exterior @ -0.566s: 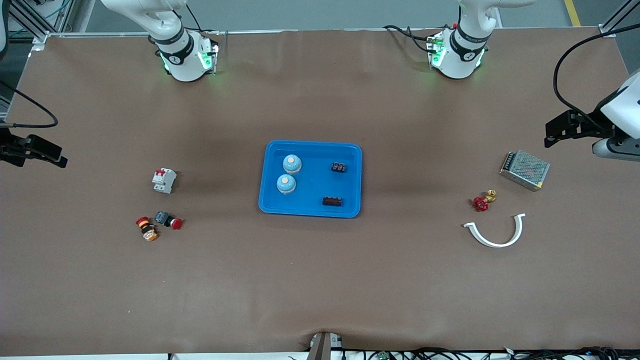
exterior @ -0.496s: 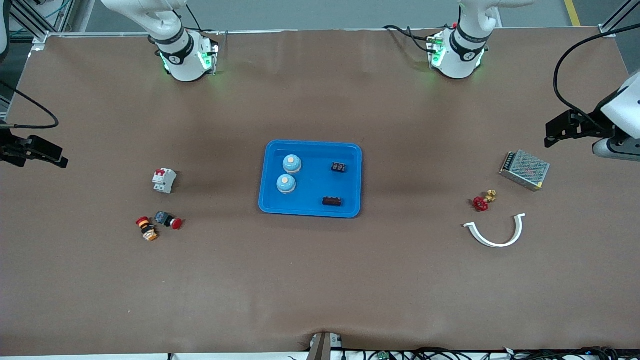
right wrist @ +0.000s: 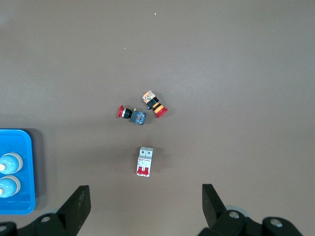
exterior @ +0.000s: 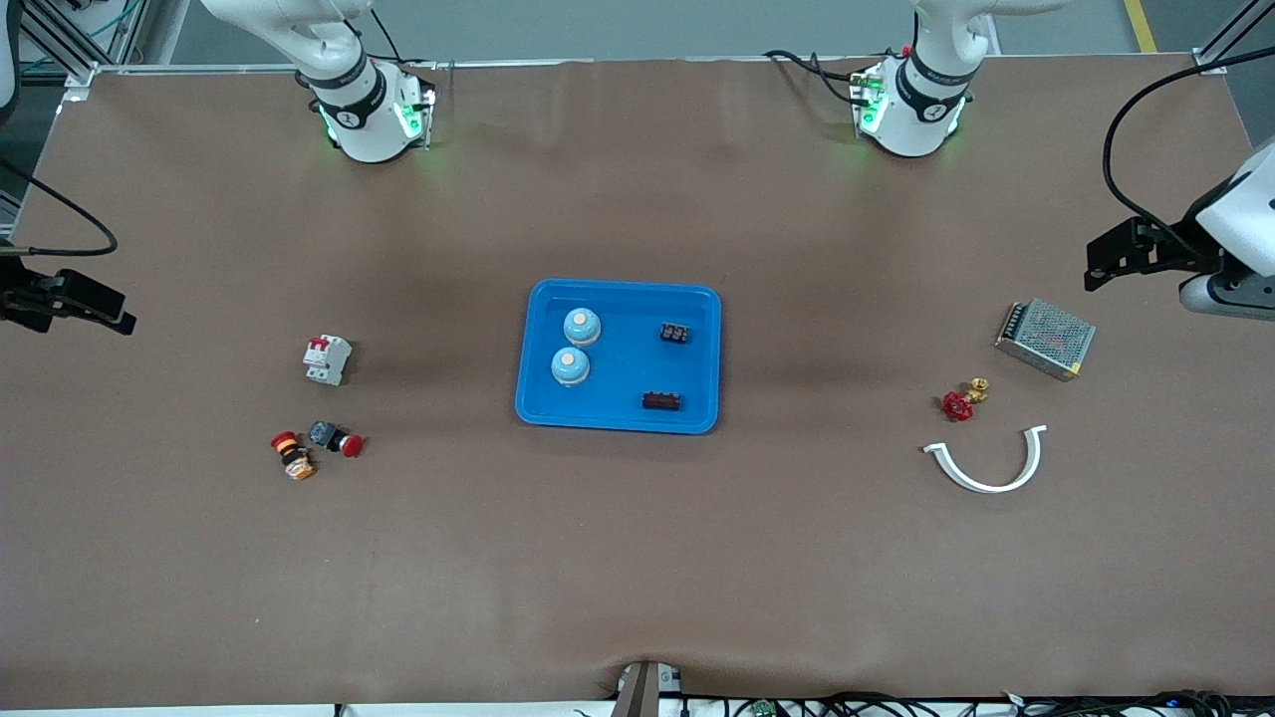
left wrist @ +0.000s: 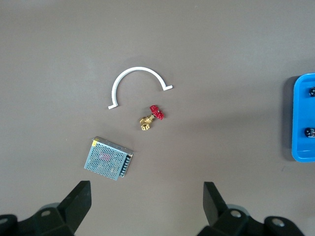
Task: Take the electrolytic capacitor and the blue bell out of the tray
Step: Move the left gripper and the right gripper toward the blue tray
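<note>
A blue tray (exterior: 618, 295) sits at the middle of the brown table (exterior: 637, 558), its long sides running from one arm's end of the table to the other. In it, toward the right arm's end, stand two light-blue bells (exterior: 582, 326), domes up with pale buttons on top, one just nearer the front camera (exterior: 570, 365) than the other and close beside it. Toward the left arm's end of the tray lie two small dark capacitor blocks: one (exterior: 675, 333) farther from the camera, and one (exterior: 661, 401) nearer, its long axis lying along the tray's length.

The left gripper (left wrist: 147, 199) hangs high over the table's edge at the left arm's end, its fingers (left wrist: 78, 196) spread wide and holding nothing. Below it lie a metal mesh power supply (exterior: 1045, 339), a red-handled brass valve (exterior: 962, 400) and a white half-ring clip (exterior: 986, 460) whose open side faces away from the front camera.

The right gripper (right wrist: 145, 199) hangs over the right arm's end of the table, its fingers (right wrist: 212, 196) also wide apart and empty. Under it are a white circuit breaker (exterior: 327, 358) with red levers, a red push button switch (exterior: 336, 438) and an orange-and-black one (exterior: 292, 455) lying just beside it. Both arms wait clear of the tray.
</note>
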